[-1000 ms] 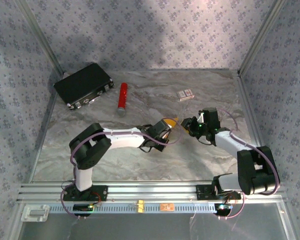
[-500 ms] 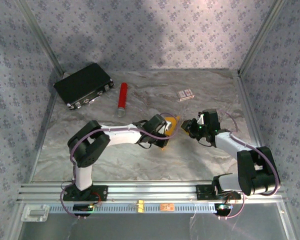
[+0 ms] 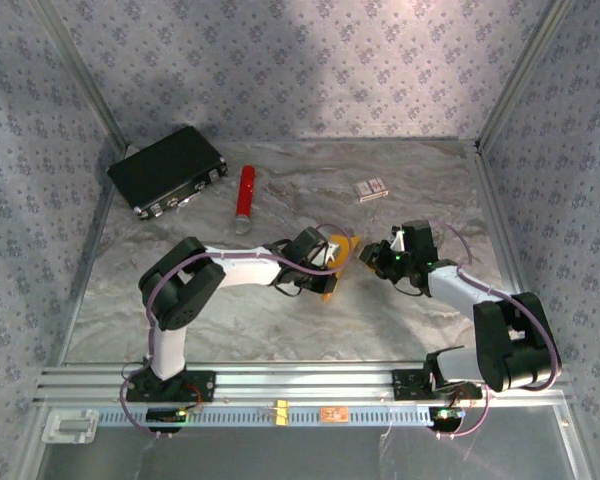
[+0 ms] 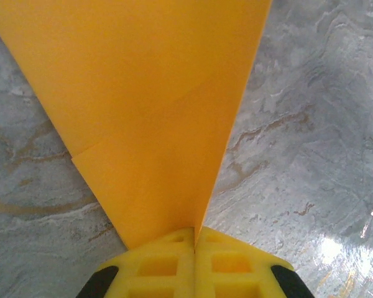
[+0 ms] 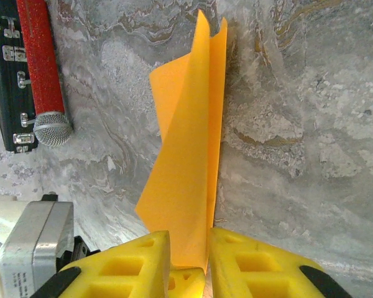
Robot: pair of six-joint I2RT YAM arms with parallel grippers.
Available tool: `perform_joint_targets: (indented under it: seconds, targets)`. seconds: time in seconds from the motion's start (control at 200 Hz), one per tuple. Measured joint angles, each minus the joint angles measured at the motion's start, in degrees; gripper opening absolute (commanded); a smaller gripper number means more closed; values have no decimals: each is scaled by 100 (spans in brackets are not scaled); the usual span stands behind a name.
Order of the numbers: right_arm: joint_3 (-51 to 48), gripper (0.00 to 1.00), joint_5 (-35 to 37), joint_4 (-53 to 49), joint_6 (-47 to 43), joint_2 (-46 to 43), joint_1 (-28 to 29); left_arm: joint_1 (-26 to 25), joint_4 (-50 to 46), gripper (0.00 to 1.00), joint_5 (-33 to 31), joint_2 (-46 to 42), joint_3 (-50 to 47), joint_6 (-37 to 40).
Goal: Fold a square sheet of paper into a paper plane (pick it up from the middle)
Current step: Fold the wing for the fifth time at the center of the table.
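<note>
The thin orange-yellow creased sheet of paper is sitting between both arms, over the middle of the grey marbled tabletop. The left pincer is clenching one edge of it. The right pincer is straddling another edge, but I cannot tell whether it is gripping.

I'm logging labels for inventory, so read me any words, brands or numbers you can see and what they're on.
Nothing here is legible.
The small white-and-red box: print too small to read.
The small orange tag: too small to read.
The orange-yellow paper: no markings.
</note>
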Motion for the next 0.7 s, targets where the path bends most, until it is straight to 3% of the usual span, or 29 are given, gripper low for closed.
perform_joint_targets:
  seconds: [0.435,0.7]
  targets:
    - [-72,21,114,192,-540,-367,212,170,570,4,446,0,-267,-396]
    - [-74,19,-328,463,-669,52,251,321,975,4,763,48,-479,-656]
